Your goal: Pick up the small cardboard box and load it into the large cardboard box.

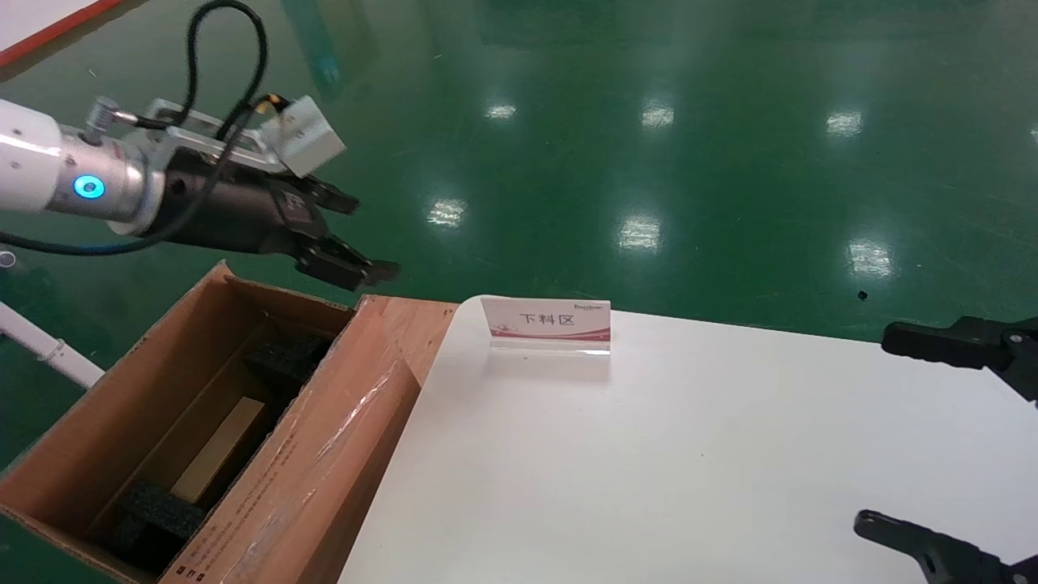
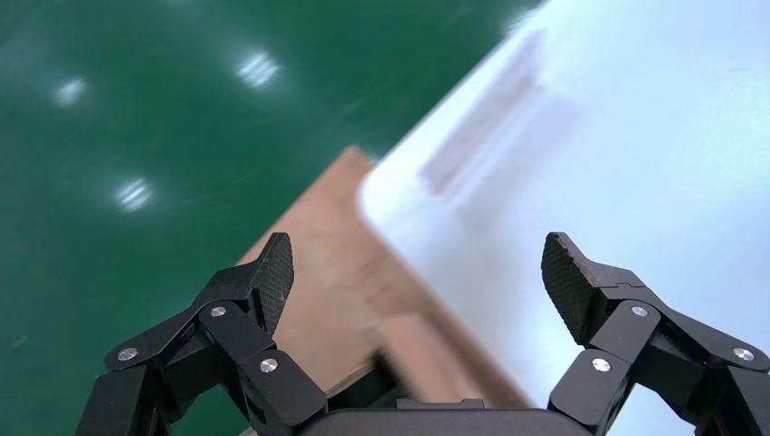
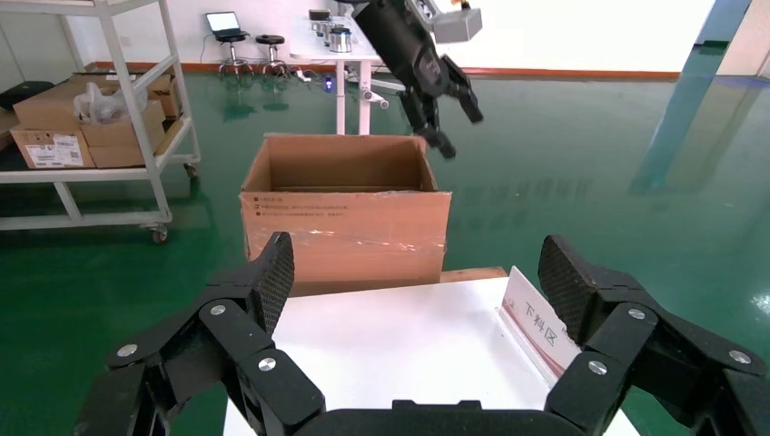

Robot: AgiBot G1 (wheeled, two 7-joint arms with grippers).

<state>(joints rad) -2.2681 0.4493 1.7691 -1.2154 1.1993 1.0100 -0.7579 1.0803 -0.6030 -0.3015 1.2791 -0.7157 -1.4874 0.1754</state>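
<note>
Both hands empty, left hand above large cardboard box.

Right end effector spread, empty; large cardboard box beyond table.

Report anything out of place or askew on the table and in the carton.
Nothing stands out. The small box lies inside the large carton between black foam blocks; the sign stands upright on the table.

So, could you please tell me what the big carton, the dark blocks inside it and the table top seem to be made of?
Large cardboard box: brown corrugated cardboard, matte, with glossy clear tape along one flap. Foam blocks: probably black foam, judging by the coarse, porous, dull surface. Table: smooth white top with a soft sheen, perhaps laminate or painted board; the pictures leave that open.
</note>
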